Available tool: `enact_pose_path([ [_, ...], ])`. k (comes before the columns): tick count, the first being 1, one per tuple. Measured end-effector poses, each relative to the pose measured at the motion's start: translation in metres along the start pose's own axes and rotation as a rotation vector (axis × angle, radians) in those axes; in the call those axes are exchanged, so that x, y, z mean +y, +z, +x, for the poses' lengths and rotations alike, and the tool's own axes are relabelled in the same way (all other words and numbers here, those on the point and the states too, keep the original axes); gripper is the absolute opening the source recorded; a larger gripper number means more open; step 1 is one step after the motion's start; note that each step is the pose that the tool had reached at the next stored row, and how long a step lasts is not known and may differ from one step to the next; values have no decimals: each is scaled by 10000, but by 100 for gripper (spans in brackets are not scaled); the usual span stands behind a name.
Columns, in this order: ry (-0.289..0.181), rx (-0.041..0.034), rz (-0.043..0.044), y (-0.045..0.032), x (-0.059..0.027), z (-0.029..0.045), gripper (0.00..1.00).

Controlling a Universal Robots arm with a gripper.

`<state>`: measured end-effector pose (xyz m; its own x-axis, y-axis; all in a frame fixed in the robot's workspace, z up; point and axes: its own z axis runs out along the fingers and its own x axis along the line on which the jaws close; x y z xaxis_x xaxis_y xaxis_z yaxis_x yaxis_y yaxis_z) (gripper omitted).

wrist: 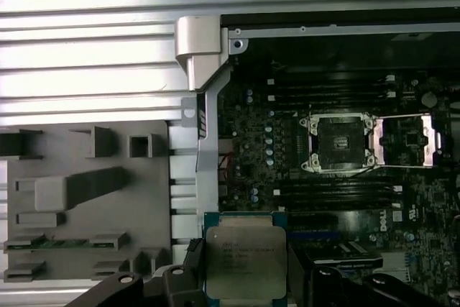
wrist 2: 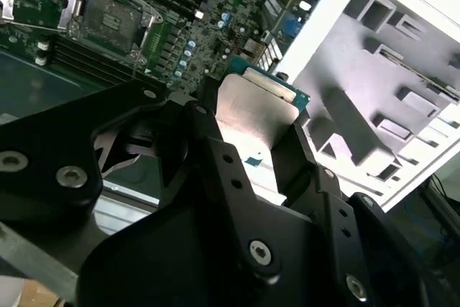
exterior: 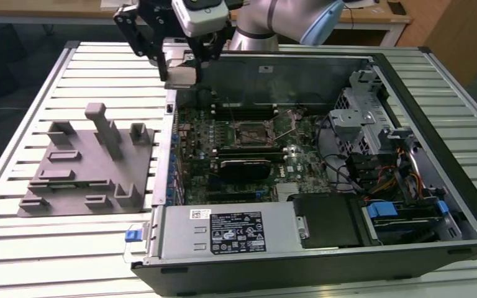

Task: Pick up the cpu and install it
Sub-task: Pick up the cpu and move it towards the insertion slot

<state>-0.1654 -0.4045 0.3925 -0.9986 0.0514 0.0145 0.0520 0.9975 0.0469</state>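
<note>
I am in the carry step. The gripper (exterior: 181, 73) has its two fingers (wrist: 188, 258) pinched shut on the sides of the chip (wrist: 244, 260), and the chip is up in the air, not resting on anything. In the exterior view it hangs over a corner of the computer case (exterior: 305, 71), at about 11 o'clock from the socket (exterior: 253, 131) and well apart from it. The grey holder (exterior: 72, 167) sits on the table (exterior: 23, 248) at 9 o'clock from the case.

In the first wrist view the socket's metal lid (wrist: 406, 141) is flipped open, so the dark middle is bare. I think the next move needs care — the chip must be flat, and its corners must match the socket before it goes down, with no hard push.

The chip's shiny top has small print on it. There is also a sticker (exterior: 238, 233) on the grey box (exterior: 181, 239) at 6 o'clock from the socket — I leave the words unread.
</note>
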Motion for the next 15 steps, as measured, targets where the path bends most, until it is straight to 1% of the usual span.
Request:
enact_pose_path([
  [3, -18, 1, 1, 50, 2, -91, 54],
  [10, -45, 2, 0, 174, 9, -337, 54],
  [15, -45, 1, 0, 260, 12, -472, 54],
])
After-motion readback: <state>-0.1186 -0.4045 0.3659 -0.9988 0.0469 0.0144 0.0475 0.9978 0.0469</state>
